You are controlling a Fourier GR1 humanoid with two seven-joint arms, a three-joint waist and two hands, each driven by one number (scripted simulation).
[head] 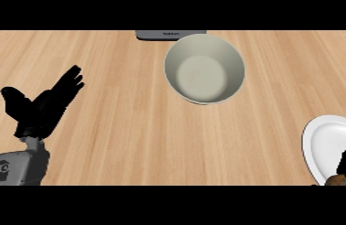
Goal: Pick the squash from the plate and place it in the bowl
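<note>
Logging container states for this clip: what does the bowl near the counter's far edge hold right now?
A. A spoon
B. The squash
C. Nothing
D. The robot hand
C: the bowl shows only its bare pale inside, and no robot hand is over it; the left robot hand rests open at the view's left, far from it.

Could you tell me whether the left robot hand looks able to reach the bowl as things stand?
Probably yes: the left robot hand rests open at the view's left, and only bare wooden counter lies between it and the bowl, with nothing blocking the way.
</note>
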